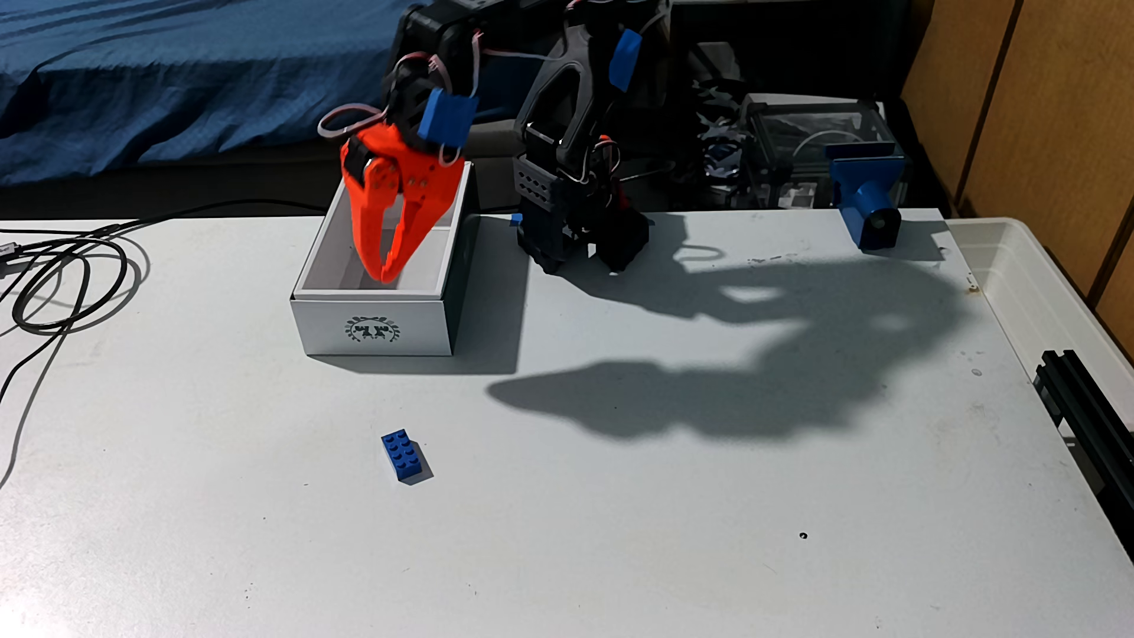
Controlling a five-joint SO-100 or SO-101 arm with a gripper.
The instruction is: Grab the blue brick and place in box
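The blue brick (402, 455) lies studs-up on the white table, in front of the box and apart from it. The box (380, 325) is white with a dark right side and a green wreath emblem on its front. My orange gripper (388, 274) hangs over the box's open top, pointing down. Its fingertips meet at the tips with nothing held between them. The black arm reaches to it from its base (577, 233) at the back of the table.
Black cables (61, 282) coil at the table's left edge. A blue fixture with a round hole (868, 196) stands at the back right. A translucent bin (1055, 288) and a black rail (1086, 405) border the right side. The arm's shadow falls across the middle right.
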